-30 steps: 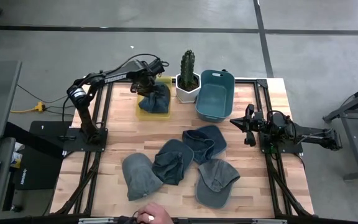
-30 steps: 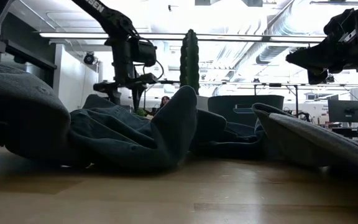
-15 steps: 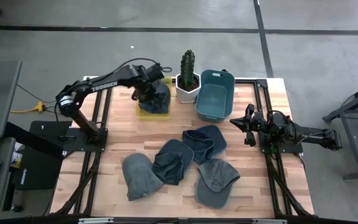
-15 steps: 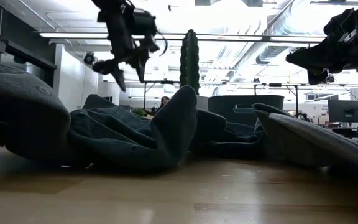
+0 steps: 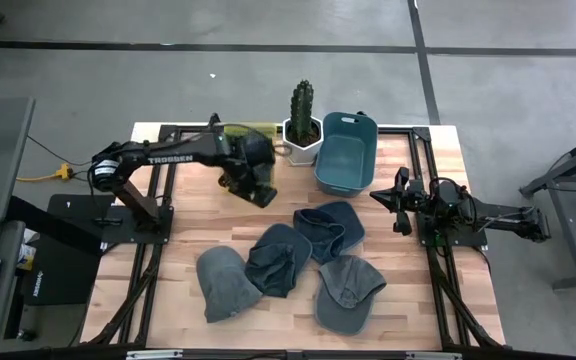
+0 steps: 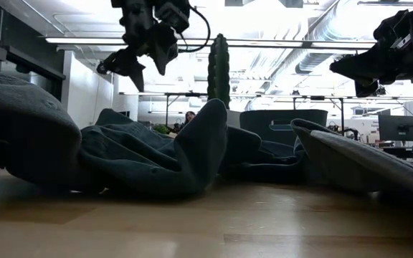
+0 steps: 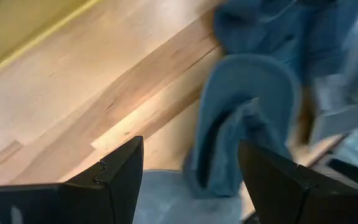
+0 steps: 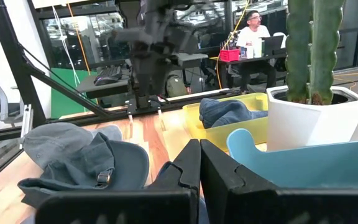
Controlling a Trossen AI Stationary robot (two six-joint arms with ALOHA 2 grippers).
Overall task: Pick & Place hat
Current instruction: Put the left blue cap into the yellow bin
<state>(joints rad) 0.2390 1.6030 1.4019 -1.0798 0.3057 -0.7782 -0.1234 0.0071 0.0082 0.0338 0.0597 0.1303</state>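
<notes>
— Why is the left gripper [image 5: 260, 188] hanging over bare wood with nothing in it?

— My guess is it's between hats. Its dark fingers [image 7: 114, 171] are spread wide in its own wrist camera, with only the pale wooden tabletop [image 5: 193, 222] and blue fabric showing between them. One dark blue denim cap [image 8: 229, 112] already sits in the shallow yellow plastic tray [image 8: 248, 132], so that looks like the drop-off.

— And the ones left to move?

— Four blue-grey denim caps [image 5: 286, 263] lie in a loose cluster toward the near edge, some overlapping, well apart from the tray. The gripper is between tray and cluster, likely heading for the closest.

— What's the right arm doing?

— Waiting. The right gripper [image 5: 401, 201] is parked just past the teal plastic bin [image 5: 345, 152], fingers pressed together.

— Does any camera tell you something the overhead one doesn't?

— From above, the arm hides most of the tray, so the hat inside is hard to make out; the right wrist camera shows it plainly, beside the tall green cactus in its white pot [image 8: 309, 78]. The table-level view shows the left gripper raised clear above the caps.
</notes>
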